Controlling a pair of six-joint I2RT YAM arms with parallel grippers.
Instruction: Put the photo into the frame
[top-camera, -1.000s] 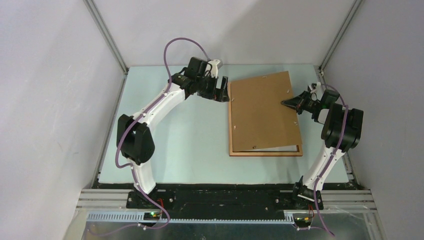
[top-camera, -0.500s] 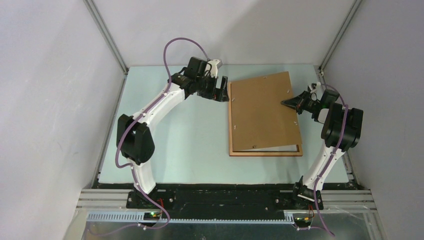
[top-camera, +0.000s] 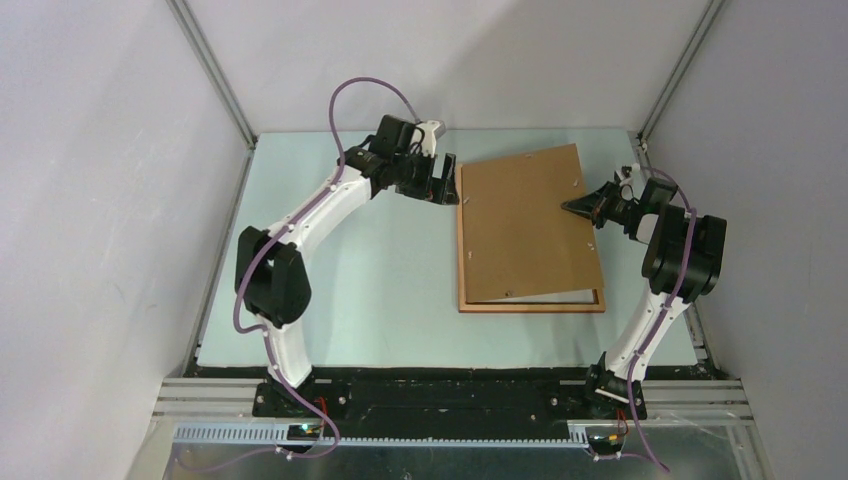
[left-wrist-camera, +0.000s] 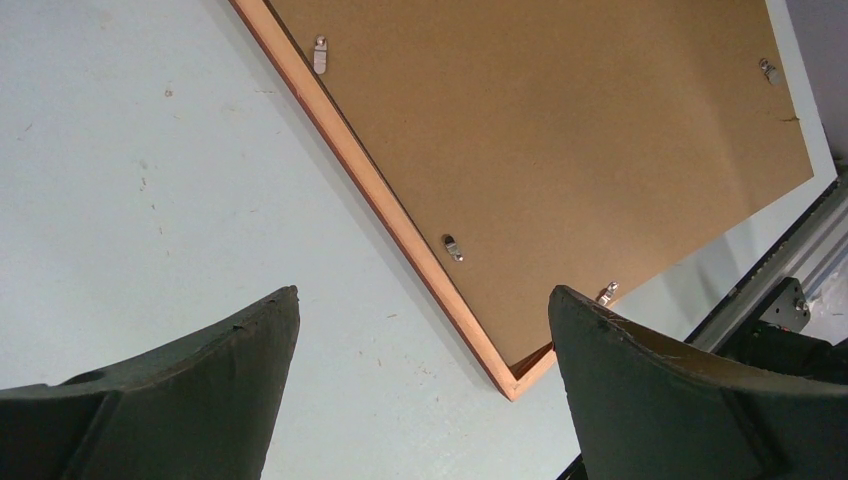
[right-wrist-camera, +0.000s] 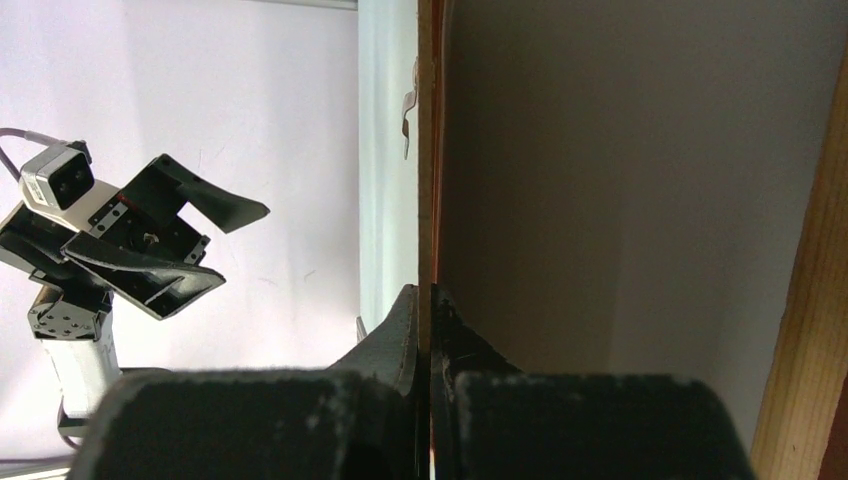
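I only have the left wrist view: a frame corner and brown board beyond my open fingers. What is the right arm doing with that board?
Observer: The right gripper is shut on the backing board, pinching its right edge.
Operator: Is the board lying flat in the frame?
Observer: No. From above it sits skewed over the frame, and the right wrist view looks under its raised side.
Operator: Any sign of the photo?
Observer: Only a pale strip shows between the board and the near rail; I cannot tell whether it is the photo.

Photo (top-camera: 568, 295) mostly under backing board (top-camera: 525, 225)
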